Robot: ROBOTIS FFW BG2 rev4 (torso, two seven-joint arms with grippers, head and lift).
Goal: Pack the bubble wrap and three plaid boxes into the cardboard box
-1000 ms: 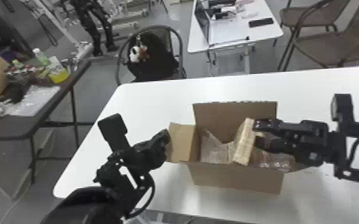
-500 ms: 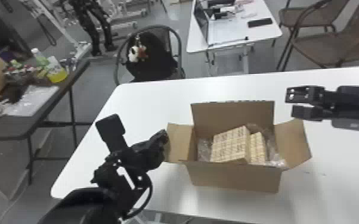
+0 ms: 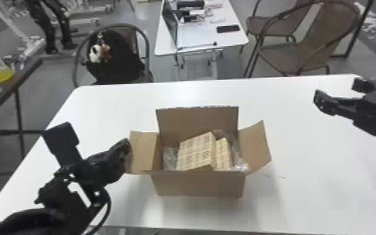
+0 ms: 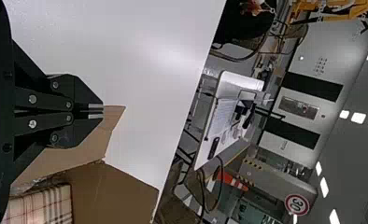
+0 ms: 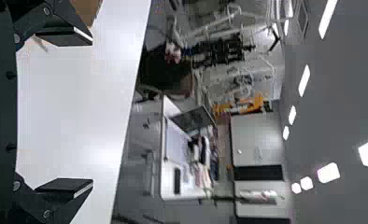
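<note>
Starting at the right gripper (image 5: 91,111): its fingers are spread wide, nothing between them, and it hangs well apart from the carton (image 3: 201,184), off to the right and toward the far side. Over at the left gripper (image 4: 103,111), the fingers are pressed together, pinching nothing that I can make out; they're right by the carton's left flap (image 3: 144,151), though whether they touch it I can't tell.

Into the carton we go! A big plaid box (image 3: 195,153) sits tilted in the middle, and a second plaid box (image 3: 223,154) is tucked just beside it on the right. The third? I can't pick it out; it's likely still outside the carton, off to the right. Bubble wrap (image 3: 169,157) peeks out at the carton's left end and more of it bunches up by the right flap (image 3: 256,147), which stands splayed outward. The back flap (image 3: 196,123) is upright.

So the packing looks only partly done: wrap in, two plaid boxes in for certain, the third still to come. What's left, I'd say, is to fetch that third one with the right gripper. Around the carton, it's bare white table (image 3: 306,193), and well beyond it a chair (image 3: 148,40) with a black bag (image 3: 118,59).
</note>
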